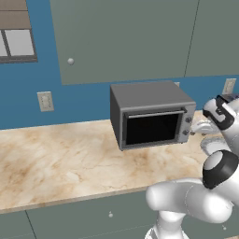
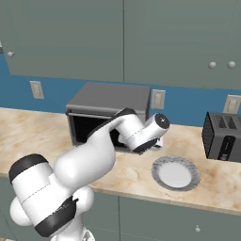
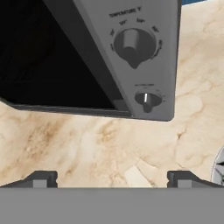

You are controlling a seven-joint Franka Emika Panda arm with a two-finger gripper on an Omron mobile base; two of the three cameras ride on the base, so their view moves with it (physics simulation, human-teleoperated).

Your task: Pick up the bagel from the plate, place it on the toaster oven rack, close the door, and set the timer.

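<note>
The toaster oven [image 1: 148, 95] stands on the counter with its door [image 1: 152, 129] shut, a pale bar handle along the top of the dark glass. My gripper [image 3: 111, 180] hovers open and empty just in front of the oven's light grey knob panel [image 3: 151, 70], facing the large upper knob [image 3: 133, 45] and the small lower knob [image 3: 147, 100]. Its fingertips [image 3: 41, 179] touch nothing. In the left base view my gripper [image 1: 198, 127] sits right of that panel. The plate [image 2: 176, 173] lies bare on the counter, right of the oven. The bagel and the rack are hidden.
A black mesh-sided toaster [image 2: 223, 136] stands at the far right of the marble counter [image 1: 60, 158]. Wall cabinets [image 1: 126, 37] hang above the oven. Outlets [image 1: 45, 101] dot the blue wall. My arm's forearm and wrist cross in front of the oven in the right base view.
</note>
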